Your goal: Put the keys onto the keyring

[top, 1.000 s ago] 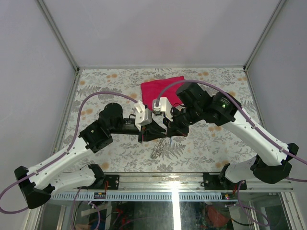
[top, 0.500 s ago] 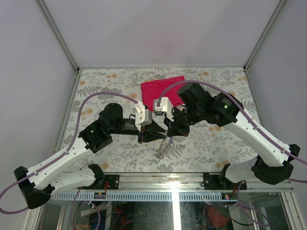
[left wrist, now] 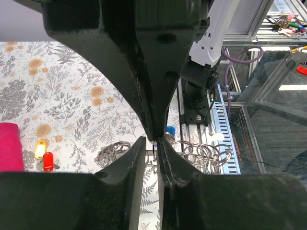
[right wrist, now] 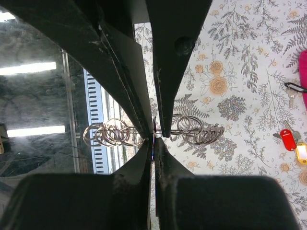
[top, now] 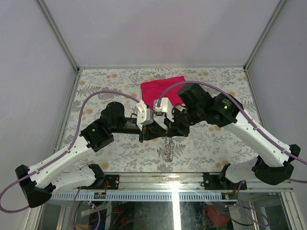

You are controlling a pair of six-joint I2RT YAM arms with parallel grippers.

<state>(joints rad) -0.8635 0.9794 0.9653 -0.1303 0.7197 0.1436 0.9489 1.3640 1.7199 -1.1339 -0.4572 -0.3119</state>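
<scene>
keyring (top: 168, 149) dangling at both tips, right tool (right wrist: 153, 143) clamped shut on it, left tool (left wrist: 153, 142) — jaws barely apart, grip unclear

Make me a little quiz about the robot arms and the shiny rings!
1. True or false: the silver keyrings lie flat on the table.
2. What colour is the cloth at the back of the table? A green, B pinkish red, C blue.
3. Which two colours are the key tags lying on the table?

Key:
1. False. They dangle in the air where the left gripper and the right gripper meet tip to tip.
2. B.
3. Red and yellow.
</scene>
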